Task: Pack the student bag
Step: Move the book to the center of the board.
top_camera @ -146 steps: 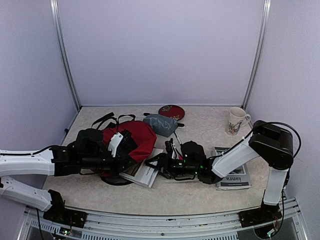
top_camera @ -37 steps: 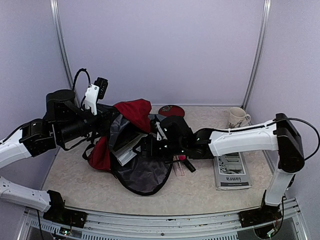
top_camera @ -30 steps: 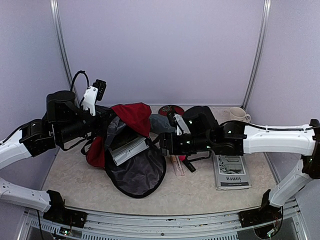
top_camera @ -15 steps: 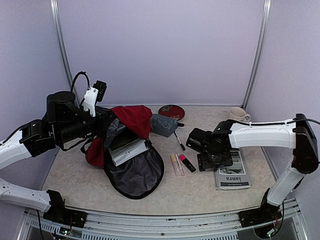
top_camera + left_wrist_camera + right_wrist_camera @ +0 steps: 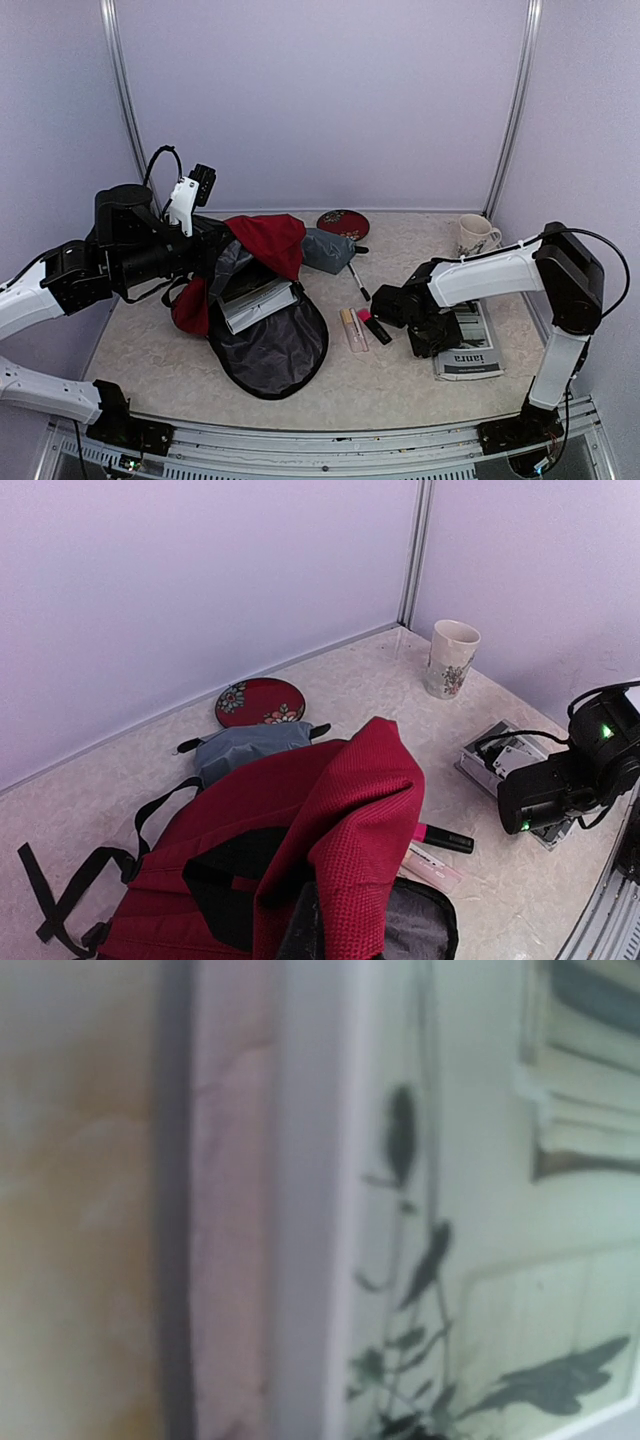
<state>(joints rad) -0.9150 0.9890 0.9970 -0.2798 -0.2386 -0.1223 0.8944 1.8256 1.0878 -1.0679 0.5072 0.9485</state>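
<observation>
Swung my right end effector [image 5: 437, 335] down over the magazine [image 5: 476, 352], lower right; can't tell how spread it is. My left end effector [image 5: 208, 252] is clamped tight on the student bag [image 5: 268, 345], centre-left on the table [image 5: 400, 395].

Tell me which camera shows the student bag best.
Top external: the student bag lies whole in view, open, its dark lining and a book inside showing. Left wrist shows mostly its red fabric and black straps, the near part cut off. Right wrist is a blur, no bag recognisable.
</observation>
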